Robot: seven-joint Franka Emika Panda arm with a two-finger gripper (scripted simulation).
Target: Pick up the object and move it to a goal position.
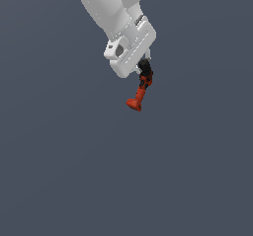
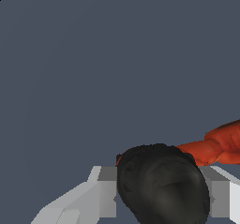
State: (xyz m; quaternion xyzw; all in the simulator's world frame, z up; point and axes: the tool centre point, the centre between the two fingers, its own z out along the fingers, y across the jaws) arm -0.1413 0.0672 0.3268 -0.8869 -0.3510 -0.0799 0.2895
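Observation:
The object, a small red-orange drill point(image 1: 140, 93) with a black chuck end, hangs in the air below the white arm in the exterior view. Its black top is tucked between the fingers of my gripper point(image 1: 144, 68), and its red base points down and toward the exterior view's left. In the wrist view the drill's black chuck point(image 2: 161, 183) fills the space between my two grey fingers point(image 2: 107, 190), and its red handle point(image 2: 218, 145) sticks out to one side. My gripper is shut on the drill.
A plain dark grey-blue surface point(image 1: 74, 171) lies beneath and around the arm. The white arm links point(image 1: 111, 8) come in from the upper part of the exterior view.

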